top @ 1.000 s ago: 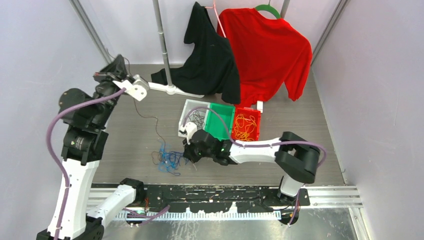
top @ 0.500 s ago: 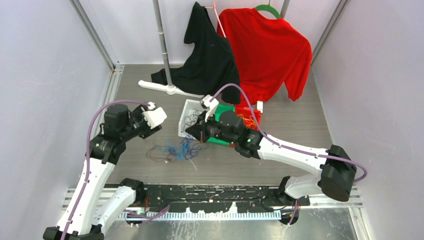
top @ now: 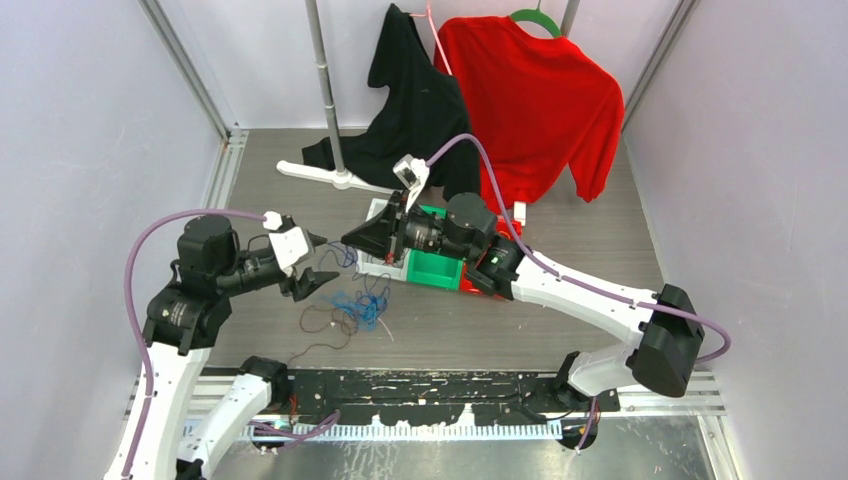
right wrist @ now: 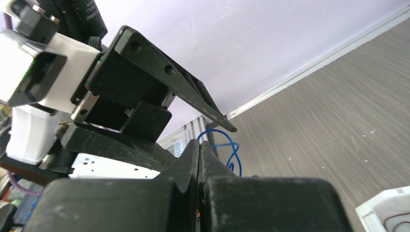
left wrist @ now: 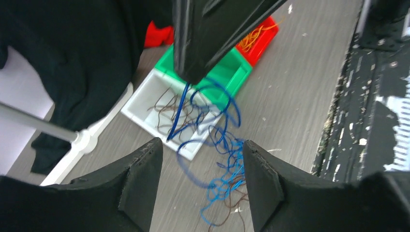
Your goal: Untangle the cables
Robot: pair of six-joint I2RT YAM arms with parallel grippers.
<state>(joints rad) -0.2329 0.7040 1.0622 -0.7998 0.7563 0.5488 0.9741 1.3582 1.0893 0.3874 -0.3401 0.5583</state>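
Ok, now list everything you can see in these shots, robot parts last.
Cable tangle: one, blue and dark brown, on the table, left of centre.
Blue cable: one, blue, hanging from the right tool.
White bin: one, white, mid-table, holding brown cables.
Green bin: one, green, beside the white one.
Red bin: one, red, beside the green, holding orange cables.
Black garment: one, black, hung at the back.
Red sweater: one, red, hung beside it.
Rack pole: one, grey, back left.
Left tool: one, black, open, facing the tangle.
Right tool: one, black, shut on the blue cable.
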